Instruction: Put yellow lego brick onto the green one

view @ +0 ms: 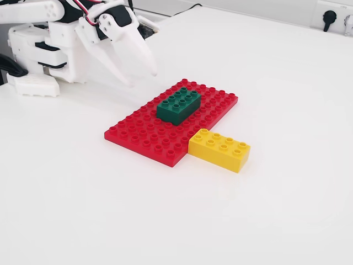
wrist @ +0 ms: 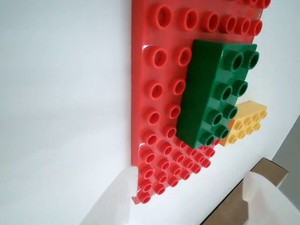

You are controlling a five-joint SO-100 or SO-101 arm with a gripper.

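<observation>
Yellow lego brick [view: 219, 149] lies on bare table [view: 276, 83], one end touching or just beside the red baseplate [view: 144, 135] edge; other sides and top are free. Green one [view: 178, 105] sits mid-plate, studs exposed, nothing above. Gripper [view: 142, 78] hangs w/ fingers spread beyond plate's far-left side in fixed view, prob. clear of it.

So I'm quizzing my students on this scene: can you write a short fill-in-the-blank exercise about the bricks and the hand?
1. The green brick sits on the ____ baseplate.
2. The yellow brick lies on the white ____, touching the baseplate's edge.
3. The hand is open and holds ____.
4. The green brick shows ____ studs on top.

Missing words: red; table; nothing; eight
</observation>
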